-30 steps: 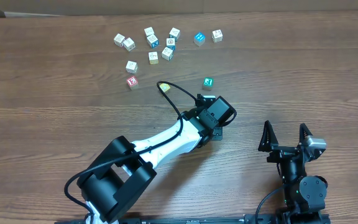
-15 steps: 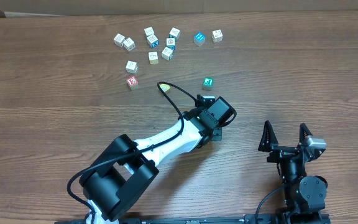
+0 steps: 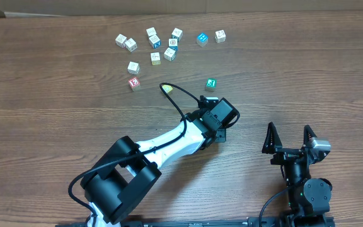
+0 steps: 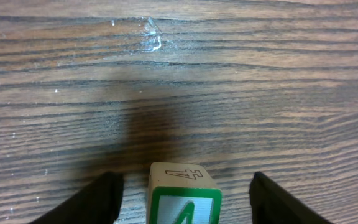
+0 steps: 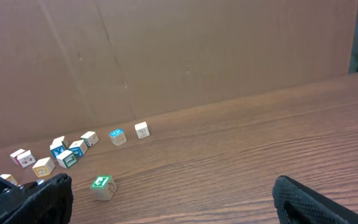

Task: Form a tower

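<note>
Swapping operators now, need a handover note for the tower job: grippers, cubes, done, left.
Left gripper: open, a gap on each side of a green-faced cube.
Right gripper: open, empty, parked at the near right.
Green-topped cube stands alone mid-table; loose cubes lie scattered at the far side.
Done: no stack visible.
Left: stack the cubes.

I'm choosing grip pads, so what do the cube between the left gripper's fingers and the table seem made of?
The cube looks like pale unfinished wood with a glossy green-and-white printed face and an outlined figure on one side. The table looks like dark wood or wood-grain laminate; its slight sheen leaves that open.
</note>
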You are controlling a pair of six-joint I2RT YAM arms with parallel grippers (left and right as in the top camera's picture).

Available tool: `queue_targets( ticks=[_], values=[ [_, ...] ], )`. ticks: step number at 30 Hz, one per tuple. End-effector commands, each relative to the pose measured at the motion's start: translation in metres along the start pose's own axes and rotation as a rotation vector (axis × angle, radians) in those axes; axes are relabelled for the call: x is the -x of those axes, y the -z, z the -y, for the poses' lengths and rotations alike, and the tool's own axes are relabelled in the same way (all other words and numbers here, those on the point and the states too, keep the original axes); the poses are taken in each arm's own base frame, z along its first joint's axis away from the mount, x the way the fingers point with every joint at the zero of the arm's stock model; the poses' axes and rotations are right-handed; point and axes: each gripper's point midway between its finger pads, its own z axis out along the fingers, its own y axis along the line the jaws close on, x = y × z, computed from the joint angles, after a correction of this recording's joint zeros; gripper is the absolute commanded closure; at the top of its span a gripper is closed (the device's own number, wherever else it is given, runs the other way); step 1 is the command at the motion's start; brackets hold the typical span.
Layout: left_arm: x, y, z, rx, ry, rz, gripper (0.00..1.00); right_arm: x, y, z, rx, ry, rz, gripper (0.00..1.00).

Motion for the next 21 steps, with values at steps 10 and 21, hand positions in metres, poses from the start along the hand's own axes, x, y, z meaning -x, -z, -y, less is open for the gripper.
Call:
queue_targets(
  ticks=[10, 21],
  values=[
    [-0.0043, -0.0061, -0.0040, 0.019, -0.360, -0.006, 0.43, -0.0024, 0.0000, -0.0008, 0.006, 0.004, 0.001, 0.00],
    [-0.0058, -0.0061, -0.0054, 0.024, -0.235, -0.012, 0.70, -0.0024, 0.0000, -0.0008, 0.006, 0.004, 0.001, 0.00]
  ],
)
